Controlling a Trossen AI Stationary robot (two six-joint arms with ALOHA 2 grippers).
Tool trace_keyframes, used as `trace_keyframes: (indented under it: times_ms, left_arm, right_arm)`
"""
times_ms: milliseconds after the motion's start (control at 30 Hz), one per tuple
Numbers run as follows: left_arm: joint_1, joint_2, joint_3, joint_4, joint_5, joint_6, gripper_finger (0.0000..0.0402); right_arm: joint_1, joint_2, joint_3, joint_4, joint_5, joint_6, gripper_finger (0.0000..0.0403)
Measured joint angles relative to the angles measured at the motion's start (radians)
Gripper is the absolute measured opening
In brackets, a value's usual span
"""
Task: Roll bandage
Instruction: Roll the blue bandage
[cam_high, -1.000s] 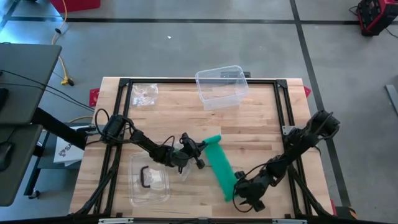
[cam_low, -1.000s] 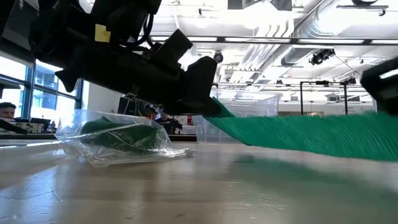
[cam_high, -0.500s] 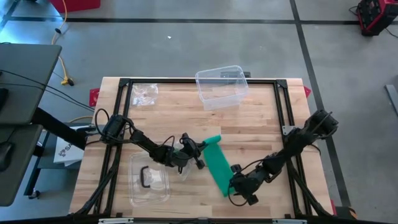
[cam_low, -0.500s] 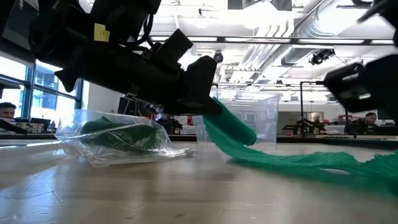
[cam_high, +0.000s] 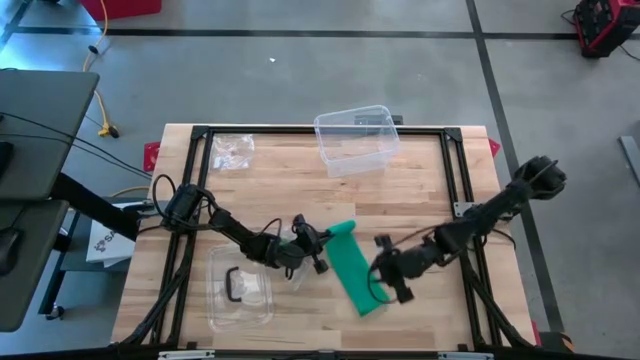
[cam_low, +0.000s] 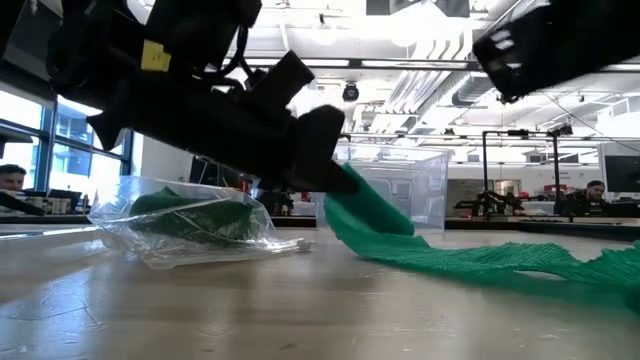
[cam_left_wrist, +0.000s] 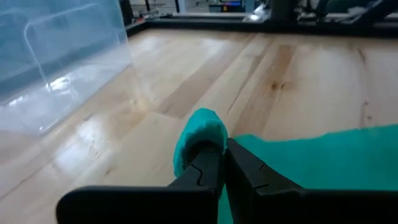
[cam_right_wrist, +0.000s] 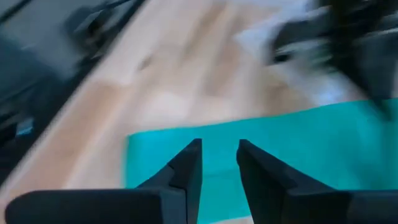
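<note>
A green bandage lies slanted on the wooden table, from its rolled far end to its flat near end. My left gripper comes from the table's left and is shut on the rolled end. My right gripper hovers above the strip's near half. In the right wrist view its fingers stand apart with nothing between them and the bandage below. In the low view the strip lies slack on the table. My left gripper pinches the bandage's rolled end between its two fingers, at their tips. The fingers come nearly level from the table's left, tipped slightly down. The roll is held just off the table, and the strip slopes down from it onto the wood.
A clear plastic box stands at the far edge, with a small plastic bag at the far left. A clear bag with a dark item lies near left, under my left arm. A black frame borders the tabletop.
My right gripper has let go of the bandage's near end, risen, and gone toward the far edge and somewhat left. The strip, drawn taut and lifted a second ago, has dropped slack onto the table. The rolled end stays in my left gripper.
</note>
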Motion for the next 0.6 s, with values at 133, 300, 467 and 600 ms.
trace_keyframes:
  times_ms: [133,300,467,600]
  left_arm:
    - [0.02,0.0,0.0,-0.081,0.025,-0.046,0.0034]
    - [0.041,-0.003,0.0,-0.136,0.038,-0.067,0.0111]
    - [0.045,-0.031,0.0,-0.148,0.029,-0.026,0.0182]
    - [0.045,-0.056,0.0,-0.199,0.03,-0.053,0.0214]
  right_arm:
    - [-0.081,-0.019,-0.001,0.011,0.048,-0.018,0.0097]
    - [-0.126,0.022,-0.001,-0.005,0.025,0.033,0.0097]
    - [-0.126,0.028,-0.003,-0.095,0.02,0.07,0.0097]
    - [-0.128,0.031,-0.003,-0.096,0.031,0.094,0.0097]
